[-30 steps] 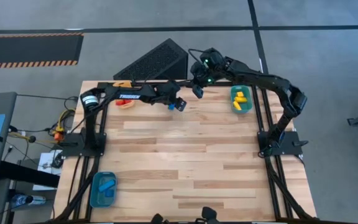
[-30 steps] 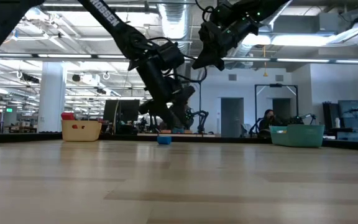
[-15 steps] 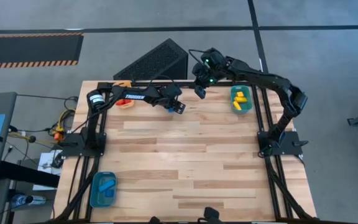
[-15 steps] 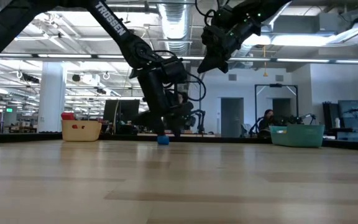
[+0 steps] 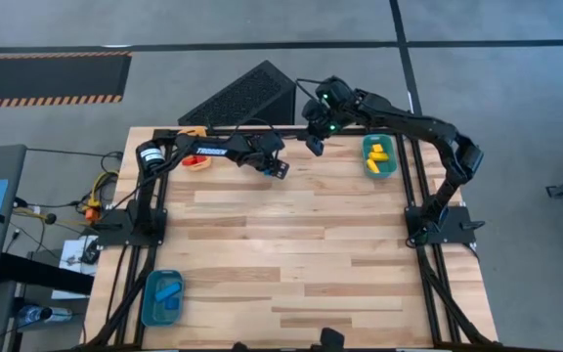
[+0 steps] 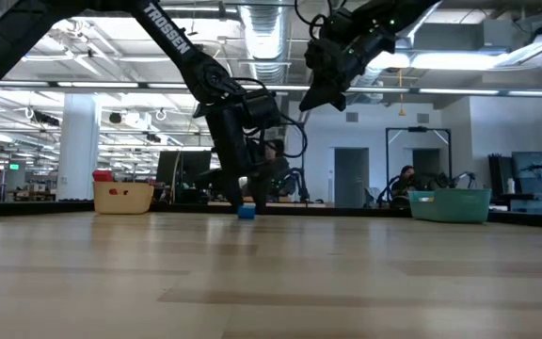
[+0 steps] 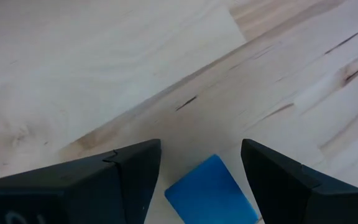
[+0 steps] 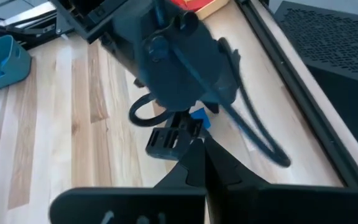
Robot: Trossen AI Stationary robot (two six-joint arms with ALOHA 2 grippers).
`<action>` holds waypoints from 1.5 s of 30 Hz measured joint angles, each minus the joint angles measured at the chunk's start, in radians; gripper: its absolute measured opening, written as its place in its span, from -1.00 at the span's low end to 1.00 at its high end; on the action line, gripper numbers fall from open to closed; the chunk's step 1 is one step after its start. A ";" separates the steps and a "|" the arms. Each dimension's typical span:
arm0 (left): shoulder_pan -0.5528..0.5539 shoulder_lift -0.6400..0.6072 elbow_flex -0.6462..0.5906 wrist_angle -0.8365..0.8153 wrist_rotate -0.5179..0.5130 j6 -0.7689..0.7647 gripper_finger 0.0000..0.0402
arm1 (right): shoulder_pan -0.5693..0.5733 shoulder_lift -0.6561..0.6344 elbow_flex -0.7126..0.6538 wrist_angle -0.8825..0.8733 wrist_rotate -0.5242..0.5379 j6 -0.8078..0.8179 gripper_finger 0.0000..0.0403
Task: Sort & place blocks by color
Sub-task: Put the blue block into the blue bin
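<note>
Your left gripper (image 7: 201, 171) sits low at the bench's (image 5: 291, 254) far edge, fingers (image 7: 123, 165) spread wide, the blue block (image 7: 211, 191) lying between them, untouched. Right gripper (image 8: 201, 155) hovers pinched together.

Left claw (image 5: 278, 168) low at table's (image 5: 291, 254) far edge; right claw (image 5: 313, 144) nearby, raised.

Wide bare wooden tabletop (image 5: 301, 244) lies free toward six o'clock, while the left gripper (image 5: 277, 168) straddles the small blue block (image 7: 211, 190), with the right gripper (image 5: 313, 145) crowding at two o'clock.
</note>
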 joint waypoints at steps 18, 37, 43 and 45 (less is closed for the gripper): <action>-0.016 -0.005 0.010 -0.109 0.029 -0.162 0.02 | 0.029 0.000 0.000 -0.057 0.002 -0.002 -0.95; -0.099 -0.196 -0.053 -0.372 -0.132 -0.025 -0.50 | 0.050 0.005 -0.001 -0.044 0.002 0.025 -0.94; -0.167 -0.359 -0.250 -0.401 -0.163 -0.145 -0.50 | 0.072 0.005 -0.001 -0.006 0.003 0.078 -0.94; -0.209 -0.428 -0.315 -0.409 -0.148 -0.205 -0.50 | 0.090 0.005 -0.001 0.007 0.002 0.107 -0.94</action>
